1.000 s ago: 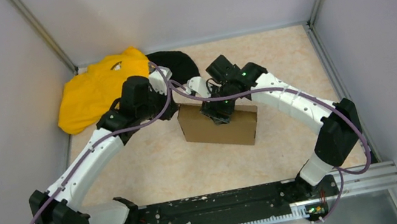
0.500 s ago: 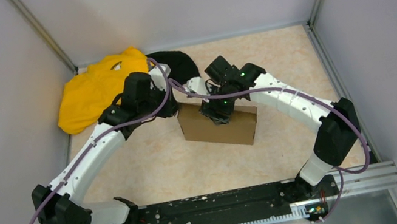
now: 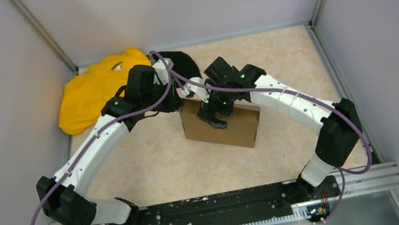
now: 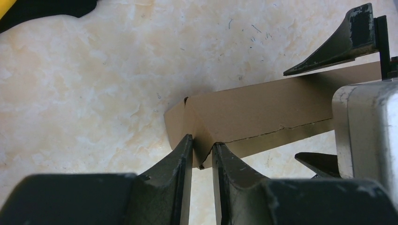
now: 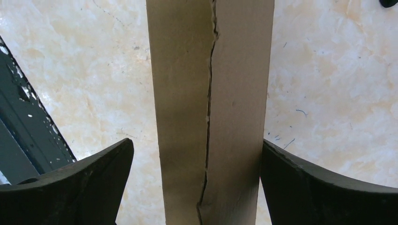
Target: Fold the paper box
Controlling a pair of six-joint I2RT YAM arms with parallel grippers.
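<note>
The paper box [image 3: 231, 128] is a shallow brown cardboard box standing on edge in the middle of the table. My left gripper [image 3: 184, 98] is at its upper left corner. In the left wrist view the left gripper [image 4: 202, 150] is shut on that corner of the paper box [image 4: 263, 110]. My right gripper [image 3: 212, 116] hangs over the box's top edge. In the right wrist view the right gripper [image 5: 197, 159] is open wide and straddles the seamed narrow edge of the box [image 5: 183, 93]. Its left finger stands clear and its right finger is close against the side.
A yellow cloth [image 3: 91, 91] lies at the back left with a black cloth [image 3: 182, 63] beside it, just behind the left wrist. Grey walls close the table on three sides. The black base rail [image 3: 219, 205] runs along the near edge.
My right gripper has opened and let go of the box's top edge. My left arm has shifted slightly towards the back, still pinching the corner.
</note>
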